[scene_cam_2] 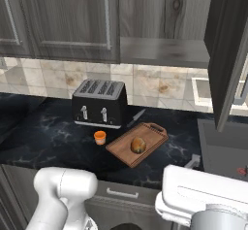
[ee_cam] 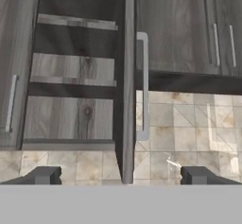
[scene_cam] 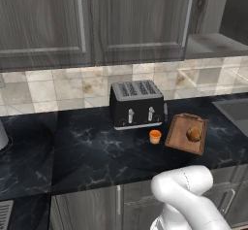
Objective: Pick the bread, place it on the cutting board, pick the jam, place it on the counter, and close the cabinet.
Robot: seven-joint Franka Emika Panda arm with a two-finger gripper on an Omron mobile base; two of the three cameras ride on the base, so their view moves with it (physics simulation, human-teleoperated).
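Observation:
The bread (scene_cam: pixel 193 134) (scene_cam_2: pixel 138 145) lies on the cutting board (scene_cam: pixel 180 127) (scene_cam_2: pixel 150 133), right of the toaster. The jam (scene_cam: pixel 155 136) (scene_cam_2: pixel 100 137) stands upright on the counter (scene_cam: pixel 87 151) (scene_cam_2: pixel 48 132), just left of the board. The cabinet (scene_cam_2: pixel 164 49) is open, with bare shelves inside. Its door (ee_cam: pixel 125 86) (scene_cam_2: pixel 227 49) swings out and appears edge-on in the hand view, the silver handle (ee_cam: pixel 143 86) on its right face. My gripper (ee_cam: pixel 120 176) is open. Its fingertips (ee_cam: pixel 45 175) sit wide apart, below and to either side of the door's edge, holding nothing.
A black four-slot toaster (scene_cam: pixel 136 103) (scene_cam_2: pixel 100 102) stands against the tiled wall. Closed cabinet doors (scene_cam: pixel 48 20) hang left of the open one. A sink (scene_cam: pixel 235 110) lies at the counter's right end. Drawer fronts (scene_cam: pixel 121 200) run below the counter edge.

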